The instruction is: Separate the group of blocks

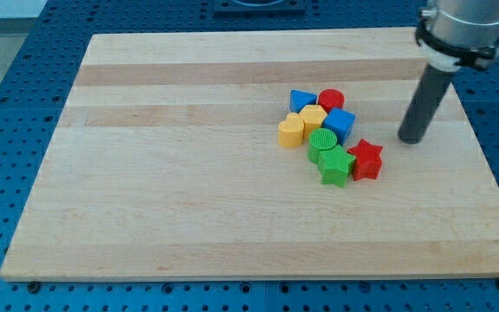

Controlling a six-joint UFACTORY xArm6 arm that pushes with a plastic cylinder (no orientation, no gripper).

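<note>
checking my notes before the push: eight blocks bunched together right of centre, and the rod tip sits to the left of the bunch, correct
Not quite. The camera view shows my tip to the view's right of the bunch, not its left, a little way off the red star and the blue cube. The rest holds: eight blocks bunched together, right of centre on the wooden board.

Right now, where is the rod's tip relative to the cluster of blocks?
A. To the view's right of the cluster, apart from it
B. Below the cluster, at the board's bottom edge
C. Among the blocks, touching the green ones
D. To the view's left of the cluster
A: my tip stands on bare board to the view's right of the cluster, apart from the red star and the blue cube, its nearest blocks.
</note>
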